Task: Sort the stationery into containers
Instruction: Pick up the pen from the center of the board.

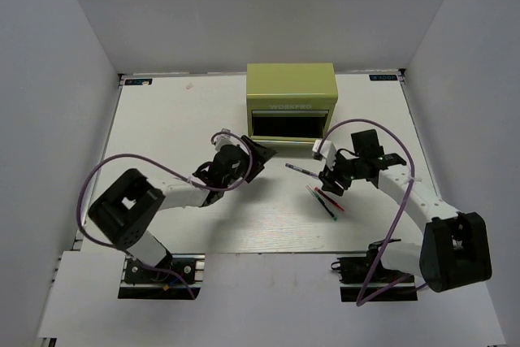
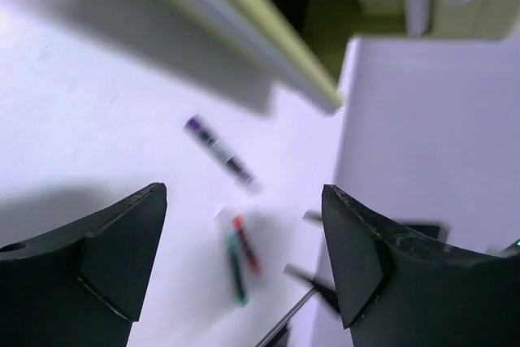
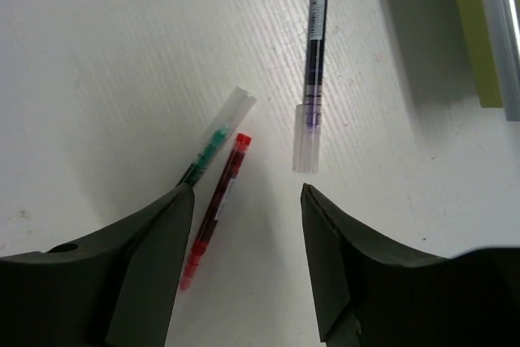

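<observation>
The left gripper [image 2: 242, 193] holds nothing: its jaws are spread wide, and it is angled toward the tool chest [image 1: 292, 85], whose open front lies just ahead of its fingertips. That stance suits reaching into the chest or backing clear of it. The opening is dark, so I cannot tell what lies inside, and three pens show on the table [image 1: 179, 119].

Three pens lie loose on the table beyond this hand, well apart from it and close under the right one. The right gripper [image 3: 247, 193] is low with its jaws apart and gripping nothing. The red pen [image 3: 215, 209] runs between its fingers, probably lined up for a pinch. The green-tipped pen [image 3: 213, 148] lies just beside the red one, close enough to get caught too. The purple-inked pen [image 3: 313, 79] lies ahead of the fingertips, toward the chest
</observation>
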`<state>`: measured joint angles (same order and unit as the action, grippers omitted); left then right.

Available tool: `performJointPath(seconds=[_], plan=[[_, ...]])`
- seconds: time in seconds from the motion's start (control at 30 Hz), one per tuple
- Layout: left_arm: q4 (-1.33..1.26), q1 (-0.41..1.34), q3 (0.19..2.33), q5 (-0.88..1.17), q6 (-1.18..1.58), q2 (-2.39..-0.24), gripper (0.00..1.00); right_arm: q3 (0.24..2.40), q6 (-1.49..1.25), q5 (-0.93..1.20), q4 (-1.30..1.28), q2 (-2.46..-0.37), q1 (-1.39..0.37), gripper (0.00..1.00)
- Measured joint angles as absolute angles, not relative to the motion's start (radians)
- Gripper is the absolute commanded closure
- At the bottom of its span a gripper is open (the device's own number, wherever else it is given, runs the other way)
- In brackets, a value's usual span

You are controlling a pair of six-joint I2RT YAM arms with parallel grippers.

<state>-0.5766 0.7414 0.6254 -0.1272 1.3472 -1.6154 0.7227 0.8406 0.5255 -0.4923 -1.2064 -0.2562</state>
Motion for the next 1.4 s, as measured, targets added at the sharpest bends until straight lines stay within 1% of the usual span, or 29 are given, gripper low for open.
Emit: performJointPath(seconds=[0.03,0.27,0.33,0.4,0.53,0.57,0.63,0.67,0.7,0.77,0.87,0.9,1.03,1.13,1.17,1.27,1.37,1.4], plan=[[-0.509,0.741,0.625,-0.115,1.33,-1.581,0.13,0.723,0.838,0.511,-0.479,-1.217,-0.264,0.37],[-0.026,0.736,0.621,-0.062,1.256,-1.357,0.12,0.727,0.793,0.39,-0.361,-1.346,-0.313,0.37],[0.061,0.735,0.614,-0.062,1.248,-1.286,0.13,0.736,0.784,0.364,-0.343,-1.382,-0.326,0.37],[0.125,0.735,0.599,-0.063,1.245,-1.21,0.17,0.748,0.77,0.337,-0.324,-1.415,-0.34,0.37],[0.214,0.735,0.531,-0.069,1.259,-1.039,0.17,0.775,0.748,0.291,-0.288,-1.471,-0.363,0.37],[0.233,0.735,0.511,-0.072,1.269,-0.995,0.17,0.787,0.741,0.282,-0.284,-1.488,-0.368,0.38],[0.266,0.735,0.473,-0.081,1.288,-0.91,0.1,0.81,0.733,0.267,-0.277,-1.52,-0.375,0.42],[0.286,0.735,0.46,-0.086,1.297,-0.872,0.02,0.819,0.729,0.263,-0.275,-1.533,-0.376,0.44],[0.297,0.735,0.449,-0.09,1.307,-0.839,0.0,0.828,0.727,0.26,-0.273,-1.546,-0.377,0.47],[0.31,0.735,0.432,-0.094,1.328,-0.792,0.0,0.837,0.723,0.257,-0.271,-1.562,-0.382,0.49],[0.288,0.735,0.389,-0.084,1.352,-0.76,0.0,0.838,0.728,0.257,-0.274,-1.579,-0.384,0.54],[0.274,0.735,0.365,-0.073,1.362,-0.757,0.0,0.838,0.73,0.257,-0.276,-1.587,-0.386,0.54],[0.182,0.735,0.242,-0.017,1.408,-0.76,0.0,0.842,0.738,0.263,-0.279,-1.597,-0.388,0.61],[0.133,0.73,0.183,0.012,1.441,-0.762,0.0,0.844,0.743,0.267,-0.285,-1.599,-0.389,0.73],[0.119,0.728,0.175,0.017,1.447,-0.762,0.0,0.845,0.745,0.269,-0.286,-1.601,-0.389,0.81],[0.083,0.728,0.173,0.028,1.46,-0.762,0.0,0.855,0.755,0.276,-0.297,-1.604,-0.392,0.93],[0.064,0.728,0.185,0.038,1.454,-0.782,0.0,0.864,0.778,0.296,-0.339,-1.602,-0.392,0.97],[0.064,0.728,0.196,0.04,1.446,-0.797,0.0,0.87,0.787,0.302,-0.364,-1.599,-0.393,0.97]])
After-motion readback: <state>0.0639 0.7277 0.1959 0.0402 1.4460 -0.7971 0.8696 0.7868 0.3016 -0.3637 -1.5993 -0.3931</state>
